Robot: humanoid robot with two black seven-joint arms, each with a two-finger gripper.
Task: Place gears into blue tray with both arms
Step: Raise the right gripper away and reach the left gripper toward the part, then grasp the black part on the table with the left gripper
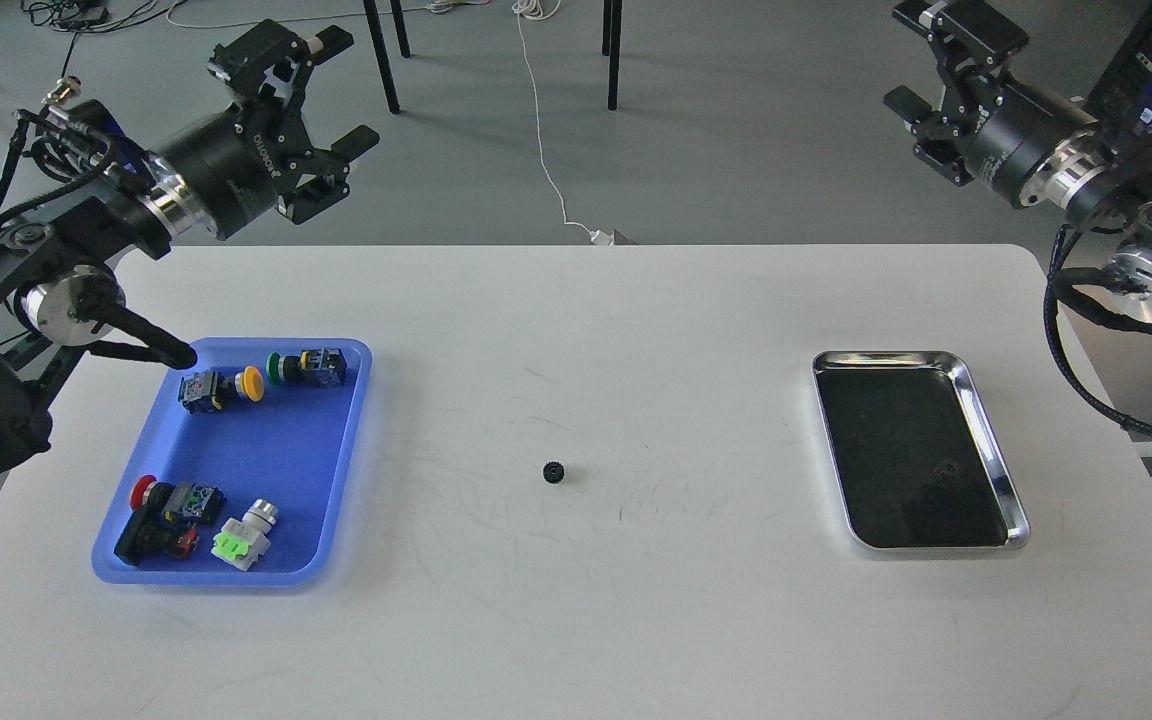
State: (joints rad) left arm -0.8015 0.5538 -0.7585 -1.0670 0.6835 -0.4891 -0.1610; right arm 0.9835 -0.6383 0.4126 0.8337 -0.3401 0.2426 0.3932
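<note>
Your white table (pixel 636 620) holds a rectangular blue plastic tray (pixel 331 520) left with push-button switches (pixel 226 388), a shiny steel tray (pixel 996 470) right, one tiny black gear (pixel 554 472) mid-frame, nothing near it. Left gripper (pixel 331 95) spread wide upper left; right gripper (pixel 921 80) upper right, can't tell.

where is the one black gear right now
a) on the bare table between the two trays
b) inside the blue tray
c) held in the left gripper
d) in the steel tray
a, the gear lies alone on the white table, apart from the blue tray and the steel tray.
</note>
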